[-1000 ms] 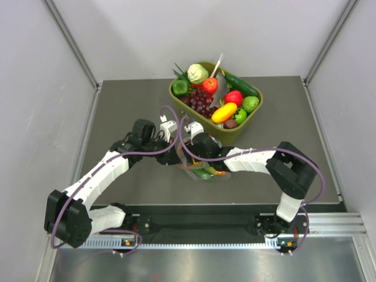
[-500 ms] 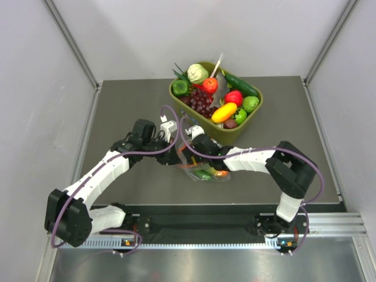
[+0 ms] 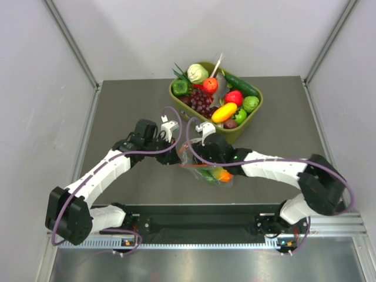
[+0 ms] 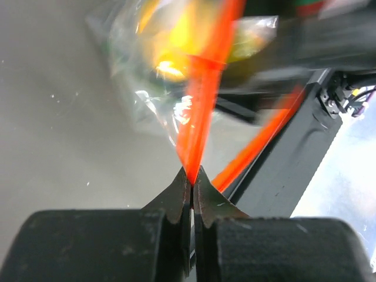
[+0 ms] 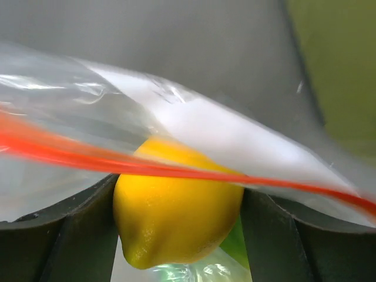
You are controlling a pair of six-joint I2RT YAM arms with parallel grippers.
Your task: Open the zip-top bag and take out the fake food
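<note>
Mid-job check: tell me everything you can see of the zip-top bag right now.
The zip-top bag is clear, crinkly plastic with an orange-red zip strip. It sits crumpled between the two arms, just in front of the olive-green tub. The left gripper is shut on the strip, which runs straight away from its tips. A yellow lemon and green and orange pieces show through the film. The right gripper appears closed on the lemon, with the strip crossing in front.

— Where are we?
— A robot lab cell, we'd say: plain white wall panels (image 3: 194,29) in aluminium struts (image 3: 70,41) enclose the dark grey matte table (image 3: 129,106).
— At 6 o'clock we see a silver aluminium mounting rail (image 3: 338,223).
</note>
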